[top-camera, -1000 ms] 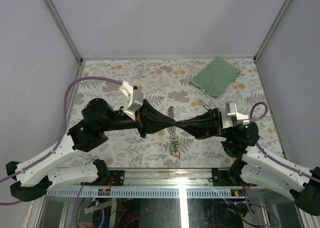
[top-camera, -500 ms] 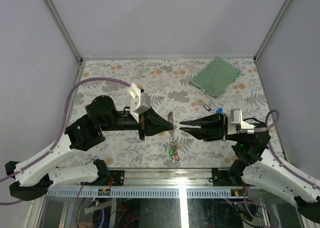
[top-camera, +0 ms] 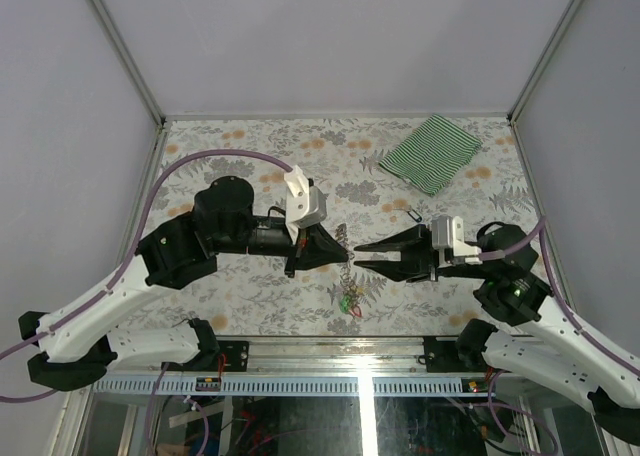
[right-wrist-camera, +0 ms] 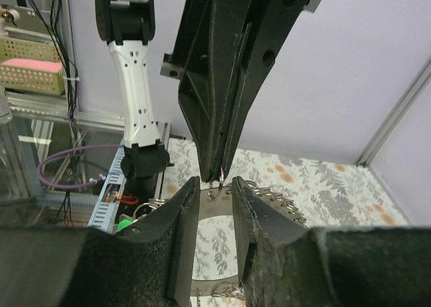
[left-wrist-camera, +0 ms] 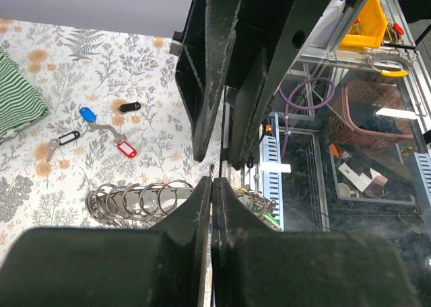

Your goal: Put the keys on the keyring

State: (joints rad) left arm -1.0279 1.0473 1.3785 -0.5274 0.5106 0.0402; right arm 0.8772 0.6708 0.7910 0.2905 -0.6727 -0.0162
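While the left gripper (top-camera: 343, 252) has its black jaws clenched on a thin wire end of the large grey metal keyring of coiled loops (left-wrist-camera: 135, 199), the right gripper (top-camera: 357, 255) meets it tip to tip. The right gripper's jaws are released, standing slightly apart on either side of that wire end; whether they touch it cannot be told. From the pinched point the keyring trails toward the near edge of the floral-patterned table (top-camera: 230, 146), at mid-table between the arms. Tiny keys with green and red plastic tags (top-camera: 350, 301) bunch at its near end. More tagged keys, blue (left-wrist-camera: 87, 114), black (left-wrist-camera: 129, 107) and red (left-wrist-camera: 125, 149), lie loose on the table beyond the ring. A green-striped cloth (top-camera: 432, 152) lies well apart at the far right corner.
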